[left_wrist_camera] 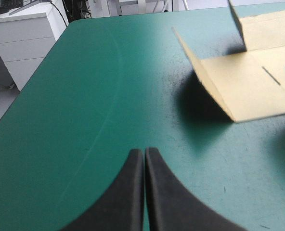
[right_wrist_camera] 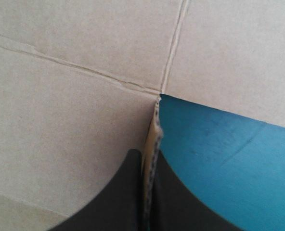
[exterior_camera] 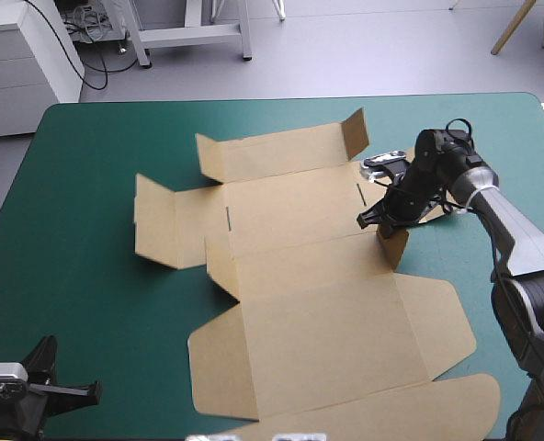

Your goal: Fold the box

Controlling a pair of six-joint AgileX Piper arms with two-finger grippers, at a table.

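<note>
The brown box [exterior_camera: 318, 276] lies as a cut sheet spread over the middle of the teal-green table [exterior_camera: 70, 276]. Its far flaps and its left flap stand partly raised. My right gripper [exterior_camera: 382, 216] is at the sheet's right side, shut on a small side flap [exterior_camera: 393, 243] that it holds upright. In the right wrist view that flap's thin edge [right_wrist_camera: 152, 144] runs between the black fingers, with brown board [right_wrist_camera: 75, 72] ahead. My left gripper [left_wrist_camera: 144, 159] hovers shut over bare cover near the table's front left corner, with the box's left flap [left_wrist_camera: 239, 91] ahead of it.
Bare teal-green cover [left_wrist_camera: 84, 96] stretches between the left gripper and the box. The table's left and far edges border grey floor, with a white cabinet [exterior_camera: 24, 55] beyond the far left corner.
</note>
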